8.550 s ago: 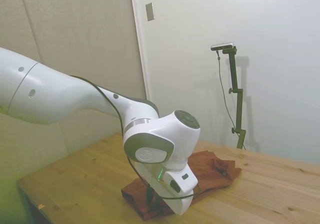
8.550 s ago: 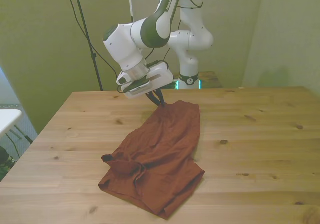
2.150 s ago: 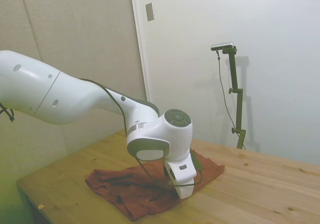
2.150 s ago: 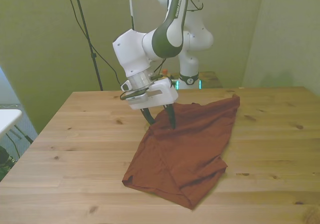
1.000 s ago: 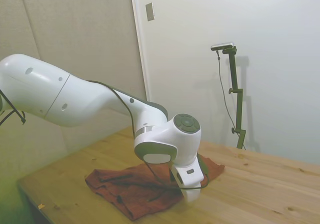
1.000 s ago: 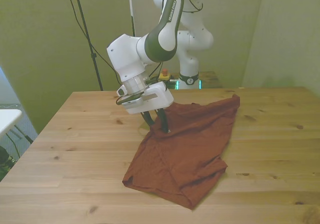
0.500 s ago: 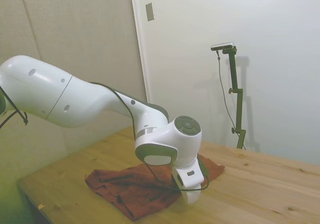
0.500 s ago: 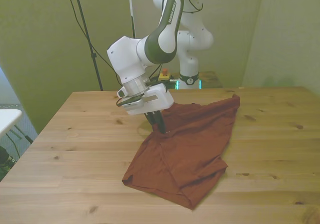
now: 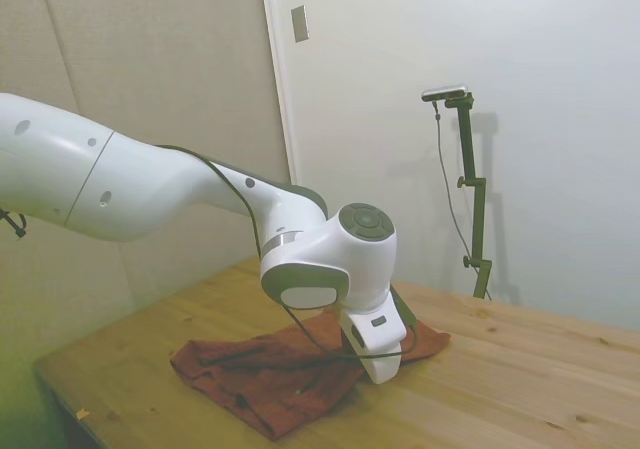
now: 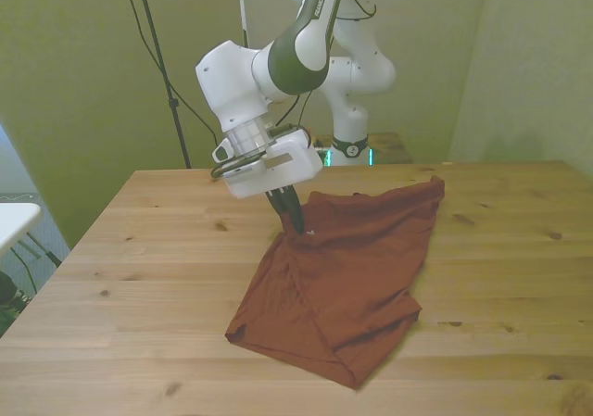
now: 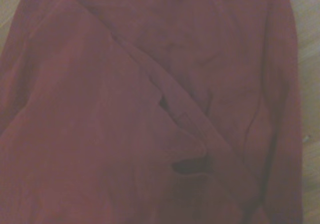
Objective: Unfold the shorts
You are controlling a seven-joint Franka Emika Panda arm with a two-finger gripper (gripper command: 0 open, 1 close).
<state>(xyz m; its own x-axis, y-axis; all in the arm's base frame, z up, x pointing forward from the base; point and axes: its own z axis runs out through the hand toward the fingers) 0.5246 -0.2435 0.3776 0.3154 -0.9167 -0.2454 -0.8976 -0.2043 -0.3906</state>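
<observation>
My gripper (image 10: 295, 223) has just pinched shut on the shorts' (image 10: 347, 268) edge and lifted it slightly, so I reckon the fold can open next.

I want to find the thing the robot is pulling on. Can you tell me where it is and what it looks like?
Look at the big wooden table. In its middle lies a floppy, rust-red pair of shorts, with the white robot's hand pinching one edge. It is the only soft, red thing there.
</observation>
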